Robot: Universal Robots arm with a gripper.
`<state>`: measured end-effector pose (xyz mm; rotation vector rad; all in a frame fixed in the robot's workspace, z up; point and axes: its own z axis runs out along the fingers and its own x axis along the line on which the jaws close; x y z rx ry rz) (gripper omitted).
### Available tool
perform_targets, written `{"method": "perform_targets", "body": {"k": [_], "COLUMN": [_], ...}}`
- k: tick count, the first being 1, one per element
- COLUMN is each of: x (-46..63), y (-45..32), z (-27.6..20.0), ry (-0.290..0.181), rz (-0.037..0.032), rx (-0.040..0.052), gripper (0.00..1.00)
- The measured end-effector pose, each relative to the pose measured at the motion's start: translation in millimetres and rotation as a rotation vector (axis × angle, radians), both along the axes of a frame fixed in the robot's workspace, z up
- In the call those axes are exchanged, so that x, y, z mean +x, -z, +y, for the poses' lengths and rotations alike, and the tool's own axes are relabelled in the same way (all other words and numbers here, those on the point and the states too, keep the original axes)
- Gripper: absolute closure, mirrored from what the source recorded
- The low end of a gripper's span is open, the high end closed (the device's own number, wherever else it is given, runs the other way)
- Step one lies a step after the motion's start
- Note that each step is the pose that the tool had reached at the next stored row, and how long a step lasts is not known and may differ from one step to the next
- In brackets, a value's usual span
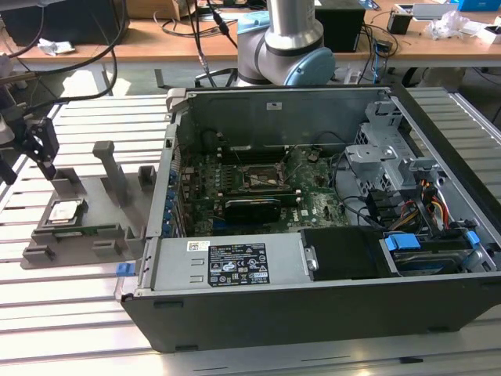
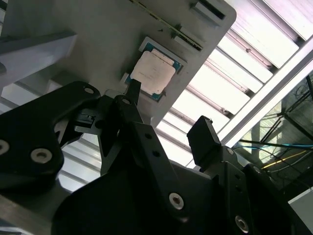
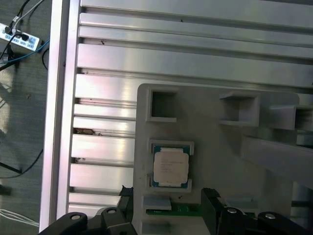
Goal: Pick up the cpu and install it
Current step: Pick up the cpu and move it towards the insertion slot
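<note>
The cpu (image 1: 64, 211) is a flat silvery square lying in a recess of a grey holder (image 1: 106, 205) on the slatted table, at the exterior view's left. My gripper (image 1: 47, 166) hangs above the holder, a little up and to the exterior view's left of the cpu, not touching it. In the second wrist view the cpu (image 2: 154, 72) lies beyond the open gripper (image 2: 168, 110), whose black fingers (image 2: 133, 90) hold nothing. The first wrist view shows the cpu (image 3: 170, 166) just off the gripper (image 3: 168, 196). The socket frame (image 1: 262, 178) sits on the motherboard inside the open computer case (image 1: 313, 313).
The grey holder has upright posts (image 1: 116, 174) and blocks close to the cpu. A long black card (image 1: 252, 208) lies below the socket, with cables and a metal drive cage (image 1: 376, 157) at the exterior view's right. The arm's base (image 1: 290, 39) stands behind the case.
</note>
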<state>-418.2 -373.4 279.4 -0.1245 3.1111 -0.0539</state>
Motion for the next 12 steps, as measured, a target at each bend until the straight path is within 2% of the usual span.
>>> {"method": "perform_targets", "body": {"k": [12], "x": [0.0], "y": [5.0], "z": [0.0], "ry": [0.0], "rz": [0.0], "rx": [0.0], "gripper": [0.34]}}
